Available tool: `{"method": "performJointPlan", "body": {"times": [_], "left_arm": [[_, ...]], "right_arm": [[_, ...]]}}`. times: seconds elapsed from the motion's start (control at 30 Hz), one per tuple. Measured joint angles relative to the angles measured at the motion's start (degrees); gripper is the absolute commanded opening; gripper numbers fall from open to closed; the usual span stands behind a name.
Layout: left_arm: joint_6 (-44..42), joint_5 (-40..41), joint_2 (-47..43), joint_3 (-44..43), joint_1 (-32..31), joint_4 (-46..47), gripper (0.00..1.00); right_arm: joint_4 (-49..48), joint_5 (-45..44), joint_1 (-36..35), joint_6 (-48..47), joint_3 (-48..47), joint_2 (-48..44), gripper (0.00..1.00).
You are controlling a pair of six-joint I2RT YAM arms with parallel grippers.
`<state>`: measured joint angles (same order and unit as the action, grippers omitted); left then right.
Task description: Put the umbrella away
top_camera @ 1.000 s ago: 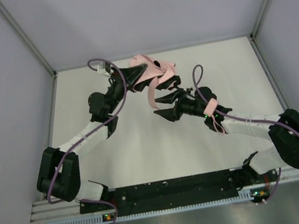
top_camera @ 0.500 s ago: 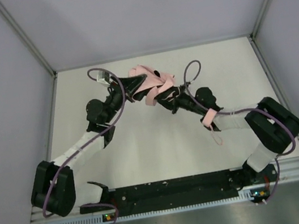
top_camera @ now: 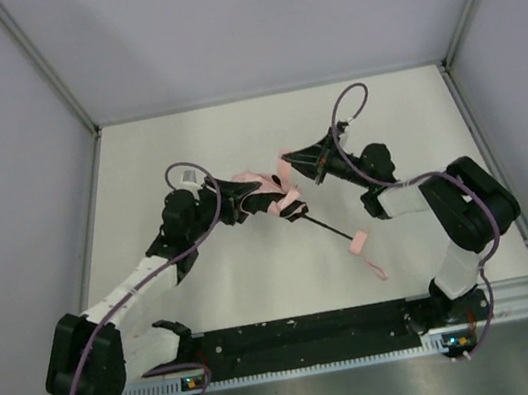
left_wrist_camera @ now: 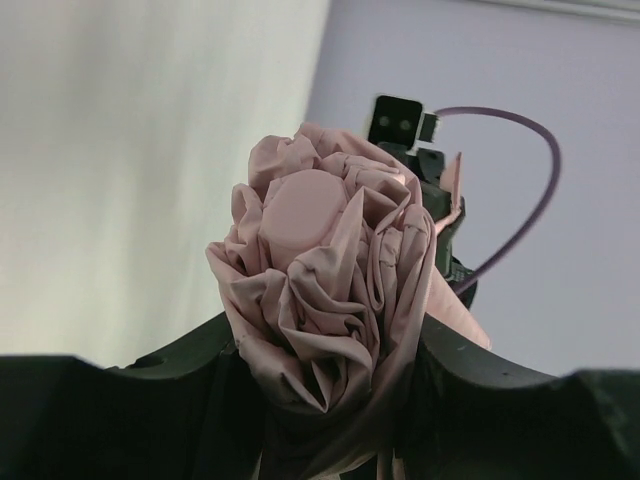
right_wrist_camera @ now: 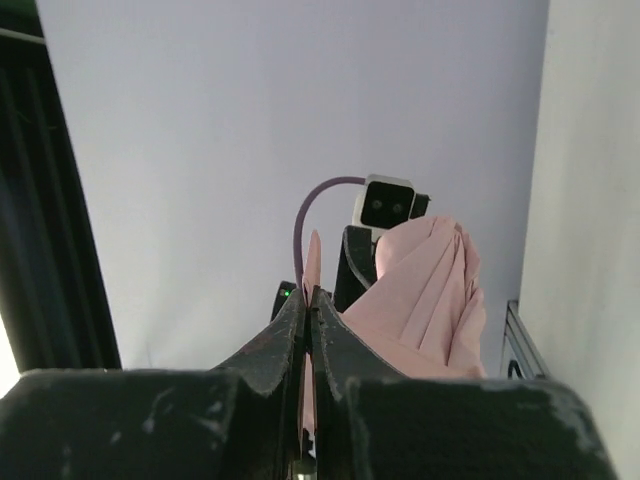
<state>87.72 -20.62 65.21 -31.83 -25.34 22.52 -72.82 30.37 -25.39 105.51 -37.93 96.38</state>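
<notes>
Left jaws clasp the umbrella (left_wrist_camera: 320, 300) by its bunched canopy, over the tabletop (top_camera: 238, 283) between the arms. Right jaws are pinched shut on a flap of its fabric. Canopy looks gathered, but the shaft (top_camera: 322, 228) is extended and nothing is wrapped: about halfway.

**Arm poses.** Left arm (top_camera: 140, 274) stretches from the near-left base toward centre. The left gripper (top_camera: 249, 198) has its jaws partly apart, clasping the bunched umbrella (left_wrist_camera: 320, 270). Right arm (top_camera: 459, 210) is folded at the right. The right gripper (top_camera: 297, 164) points left, jaws pressed together on a thin pink fold.
</notes>
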Motion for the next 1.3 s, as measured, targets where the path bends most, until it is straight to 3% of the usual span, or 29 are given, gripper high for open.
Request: {"method": "performJointPlan", "body": {"times": [0.47,0.73,1.3], "left_arm": [[-0.85,6.03,14.67,2.4,0.57,-5.62,0.0],[1.49,8.72,20.5,2.67,0.5,-5.07,0.0],[0.87,10.84,24.83,-6.43,-0.37,-19.08,0.0]], "right_arm": [[1.9,9.88,0.02,-8.33,-0.11,13.6,0.0],[2.62,12.02,-0.87,-12.35,-0.11,16.44,0.0],[2.45,13.05,-6.51,-17.55,1.57,16.76,0.0]]}}
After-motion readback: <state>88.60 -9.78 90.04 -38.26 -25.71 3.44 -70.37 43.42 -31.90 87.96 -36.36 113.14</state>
